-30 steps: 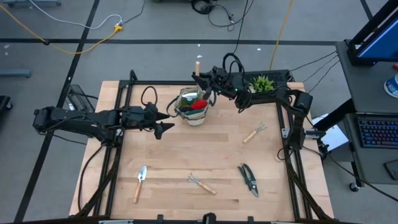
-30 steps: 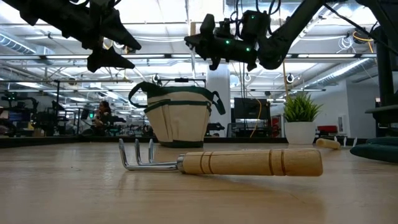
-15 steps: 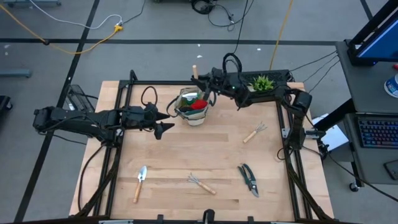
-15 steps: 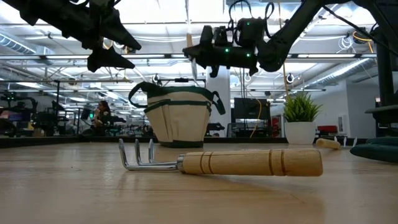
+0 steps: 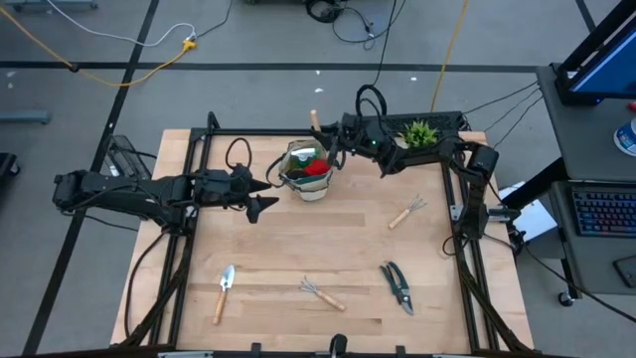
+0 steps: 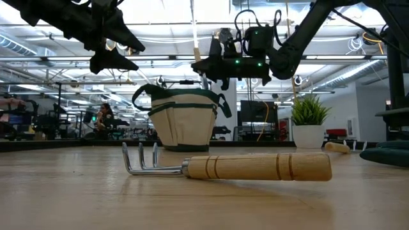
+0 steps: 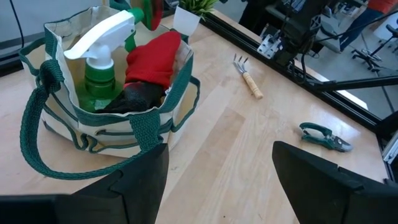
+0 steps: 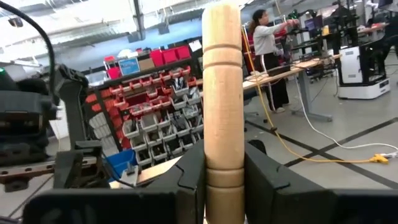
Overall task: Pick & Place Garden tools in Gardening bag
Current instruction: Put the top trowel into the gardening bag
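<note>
**Item in transit: wooden-handled tool above the gardening bag**

While the right gripper (image 5: 328,136) hangs over the far rim of the gardening bag (image 5: 306,174), it pinches a wooden-handled tool (image 8: 222,118) between nearly closed fingers (image 8: 186,180), handle pointing upward. Holding it upright looks meant to let the metal end go down first into the narrow mouth of the bag; that end is hidden in these views, so which tool it is cannot be told.

Contents already stowed: green spray bottle (image 7: 102,59) standing upright at one side, red-black glove (image 7: 146,71) folded beside it, leaving a gap for further pieces.

Left gripper (image 5: 260,200): fingers spread wide, holding nothing, hovering just left of the bag, apparently kept clear so as not to block the drop.

Still loose on the table (image 5: 298,249):
- small trowel (image 5: 225,290), near left;
- hand rake (image 5: 322,293), near centre;
- pruning shears (image 5: 397,286), near right;
- second small rake (image 5: 405,212), right of centre, well apart from the bag.

Potted plant (image 5: 417,132): far right edge, not part of the load.
</note>
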`<action>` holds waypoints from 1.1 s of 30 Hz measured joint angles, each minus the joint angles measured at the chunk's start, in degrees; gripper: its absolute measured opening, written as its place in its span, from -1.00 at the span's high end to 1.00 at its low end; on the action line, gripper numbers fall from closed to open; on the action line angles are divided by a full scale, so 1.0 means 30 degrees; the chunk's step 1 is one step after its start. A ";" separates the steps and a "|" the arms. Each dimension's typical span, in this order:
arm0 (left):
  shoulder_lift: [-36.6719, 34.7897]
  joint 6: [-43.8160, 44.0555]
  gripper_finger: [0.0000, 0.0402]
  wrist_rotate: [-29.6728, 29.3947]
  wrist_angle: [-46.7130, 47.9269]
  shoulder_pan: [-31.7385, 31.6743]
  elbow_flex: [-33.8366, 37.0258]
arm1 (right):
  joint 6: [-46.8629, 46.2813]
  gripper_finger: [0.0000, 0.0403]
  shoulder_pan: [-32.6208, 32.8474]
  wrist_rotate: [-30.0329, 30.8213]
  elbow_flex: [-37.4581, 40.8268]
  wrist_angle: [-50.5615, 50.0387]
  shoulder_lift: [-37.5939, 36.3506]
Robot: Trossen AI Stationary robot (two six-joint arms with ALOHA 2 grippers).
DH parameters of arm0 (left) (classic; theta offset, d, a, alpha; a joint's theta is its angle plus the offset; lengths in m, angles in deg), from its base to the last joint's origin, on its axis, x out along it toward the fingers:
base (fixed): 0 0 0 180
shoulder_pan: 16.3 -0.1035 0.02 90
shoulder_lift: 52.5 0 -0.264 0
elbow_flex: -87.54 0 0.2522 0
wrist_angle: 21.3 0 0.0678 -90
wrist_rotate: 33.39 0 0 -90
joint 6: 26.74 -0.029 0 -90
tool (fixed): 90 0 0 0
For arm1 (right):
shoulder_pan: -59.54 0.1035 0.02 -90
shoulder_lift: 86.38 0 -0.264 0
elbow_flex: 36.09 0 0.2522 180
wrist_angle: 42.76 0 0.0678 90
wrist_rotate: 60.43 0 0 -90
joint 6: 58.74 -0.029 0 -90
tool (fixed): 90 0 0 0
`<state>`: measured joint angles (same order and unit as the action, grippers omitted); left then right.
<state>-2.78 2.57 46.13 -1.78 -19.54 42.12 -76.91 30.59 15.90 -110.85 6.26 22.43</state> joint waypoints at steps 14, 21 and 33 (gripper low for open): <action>0.0000 0.0271 -0.47 0.0017 0.0004 0.0000 0.0000 | 0.0747 0.70 0.0046 0.0554 0.0427 0.2840 0.0962; 0.0000 0.0900 -0.47 0.0057 0.0000 0.0000 0.0000 | -0.0029 0.70 -0.0288 0.0546 0.0419 0.5637 0.2536; 0.0000 0.0909 -0.47 0.0050 0.0000 0.0000 0.0000 | 0.1314 0.70 -0.0372 0.0527 0.0397 0.4641 0.2525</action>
<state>-2.78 5.30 46.28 -1.78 -19.54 42.12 -72.97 29.47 17.48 -109.66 20.18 30.01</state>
